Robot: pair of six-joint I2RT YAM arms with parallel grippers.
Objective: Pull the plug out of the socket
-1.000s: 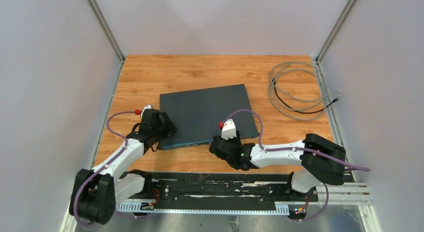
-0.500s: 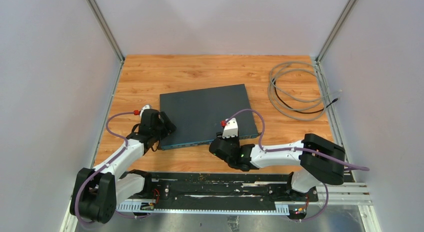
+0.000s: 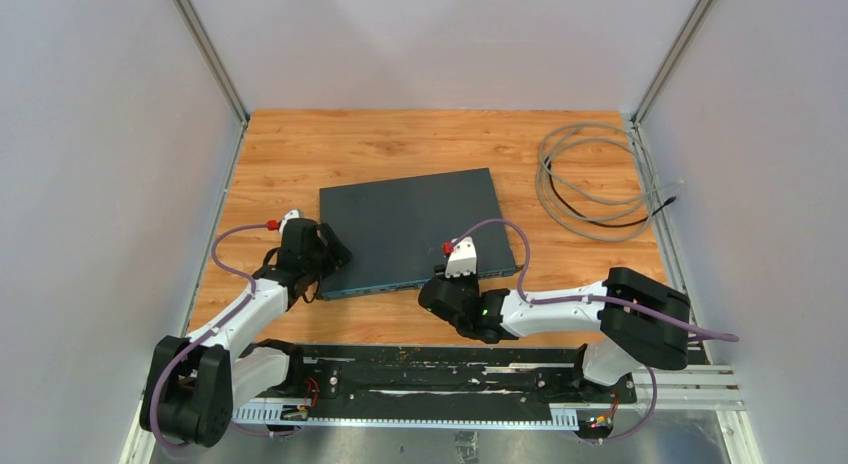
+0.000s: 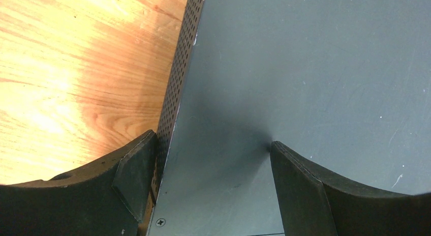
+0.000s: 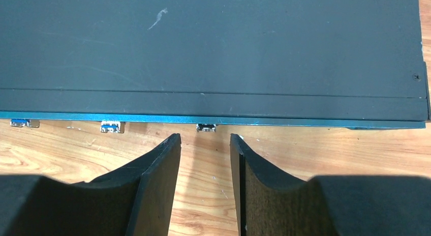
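Switch box (image 3: 410, 227) on the table (image 3: 300, 154), cable coil (image 3: 590, 184) rightward (well apart).

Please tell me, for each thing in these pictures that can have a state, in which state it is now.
Switch: lying flat on the table.
Left gripper: open, astride the switch's corner.
Right gripper: open by a narrow gap, empty.
Plug: seated in the switch's front edge, facing that gap, not gripped.
Two other plugs: seated along the same edge.
Grey cable: coiled, apart from the switch.
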